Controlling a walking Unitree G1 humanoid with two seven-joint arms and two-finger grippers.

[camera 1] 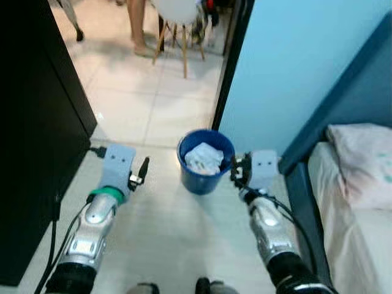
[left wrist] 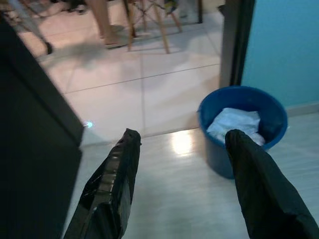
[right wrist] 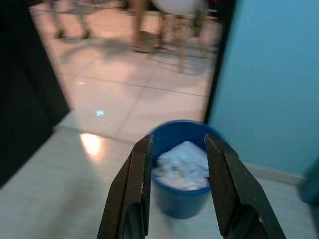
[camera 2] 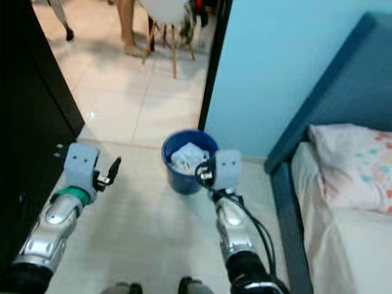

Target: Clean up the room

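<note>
**Bin reached and loaded; both pincers free**

The round blue plastic bin [camera 1: 206, 160] stands on the pale tiled floor [camera 1: 153, 233], just beside the doorway edge of the light blue wall [camera 1: 294, 67], and holds crumpled white paper [camera 1: 204, 158]. The right pincer [right wrist: 175, 186] hovers near the bin's rim on the bed side, fingers apart with nothing between them. The left pincer [left wrist: 182, 164] is held well apart from the bin on the cabinet side, fingers spread wide and likewise empty.

Judgement: the disposal step appears complete, since the waste lies inside the bin and neither pincer carries anything. The next move calls for locating further clutter; none can be made out on the floor near the robot, so a turn or a walk to a fresh viewpoint looks necessary.

Clearances: the black cabinet [camera 1: 37, 122] bounds the left, the dark blue bed frame [camera 1: 303, 202] with its white mattress [camera 1: 349, 233] and pink patterned pillow [camera 1: 361, 153] bounds the right. The bin partly narrows the passage ahead. Beyond the doorway stand a person's bare legs [camera 1: 138, 27] and a white chair with wooden legs [camera 1: 179, 24].
</note>
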